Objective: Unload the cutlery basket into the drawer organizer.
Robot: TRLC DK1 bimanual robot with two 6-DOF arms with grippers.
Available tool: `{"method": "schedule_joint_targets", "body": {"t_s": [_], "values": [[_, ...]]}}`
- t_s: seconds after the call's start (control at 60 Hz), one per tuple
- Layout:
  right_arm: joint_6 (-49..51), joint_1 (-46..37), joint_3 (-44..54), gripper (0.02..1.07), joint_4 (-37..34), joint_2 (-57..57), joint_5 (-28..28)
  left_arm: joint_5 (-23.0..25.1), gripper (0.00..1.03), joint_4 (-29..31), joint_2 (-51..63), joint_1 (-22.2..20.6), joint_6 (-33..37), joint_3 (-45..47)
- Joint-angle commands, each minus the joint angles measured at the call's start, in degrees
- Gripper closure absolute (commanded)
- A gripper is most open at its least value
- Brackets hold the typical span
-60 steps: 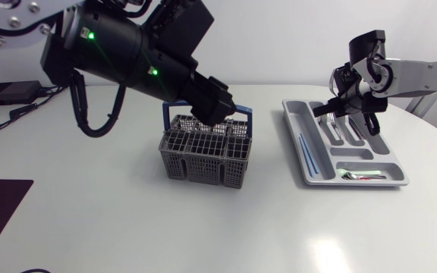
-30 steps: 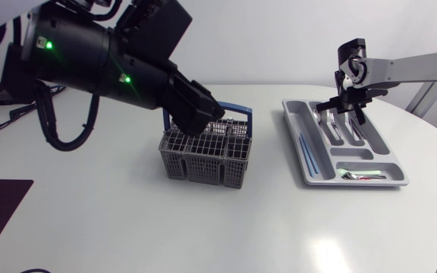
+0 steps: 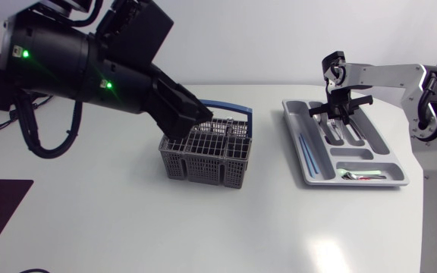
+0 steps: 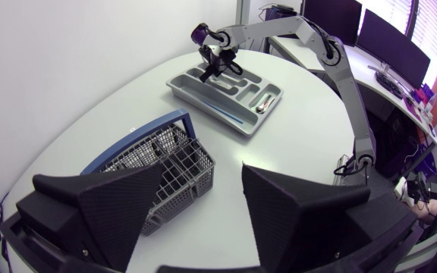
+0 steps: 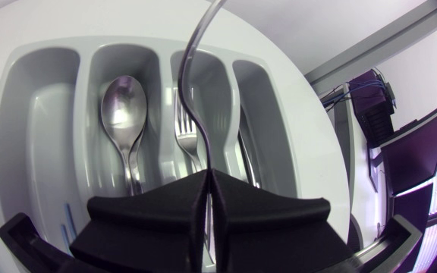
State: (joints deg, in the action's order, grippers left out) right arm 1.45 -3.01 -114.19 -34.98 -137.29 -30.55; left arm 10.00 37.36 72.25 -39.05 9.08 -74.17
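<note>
Right gripper (image 5: pixel 207 178) has its two black fingers pressed together on a slim metal cutlery piece (image 5: pixel 192 91), whose shaft curves up and away from the fingertips; which kind of utensil it is cannot be told. It hangs over the far half of the grey drawer organizer (image 3: pixel 290 121). Directly beneath it, one long compartment holds a spoon (image 5: pixel 124 106) and the next holds a fork (image 5: pixel 184 129), both lying lengthwise. Two thin blue sticks lie in the narrow compartment on the side nearest the basket, and a small silvery item (image 3: pixel 359 176) sits in the crosswise compartment at the near end.

The organizer rests on a smooth white table (image 3: pixel 127 227), towards its right side. Well apart, near the middle, stands the grey mesh cutlery basket (image 3: pixel 203 155) with a blue handle (image 3: pixel 237 114). The left gripper (image 3: pixel 192 114) hovers over the basket's left rim, fingers spread wide and holding nothing; its bulky black arm hides that corner of the basket. A small black box (image 3: pixel 6 92) with cables sits at the table's far left.
</note>
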Motion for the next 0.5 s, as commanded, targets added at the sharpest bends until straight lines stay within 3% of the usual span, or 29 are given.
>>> {"method": "schedule_joint_targets", "body": {"t_s": [0.0, 0.2, 0.483], "values": [[-2.8, -1.1, -3.4, 1.01, -1.6, -3.2, -0.8, 0.3, 0.12, -0.6, -1.1, 0.5, 1.1, 1.4], [-3.2, -1.7, -6.7, 1.00, -3.4, -6.9, -0.7, 0.3, 0.11, -0.6, -1.1, 0.5, 1.1, 1.4], [-4.7, -1.2, -5.3, 0.71, -5.5, -5.1, 2.9, 0.3, 0.11, -0.6, -0.8, 0.2, 0.9, 0.8]]}}
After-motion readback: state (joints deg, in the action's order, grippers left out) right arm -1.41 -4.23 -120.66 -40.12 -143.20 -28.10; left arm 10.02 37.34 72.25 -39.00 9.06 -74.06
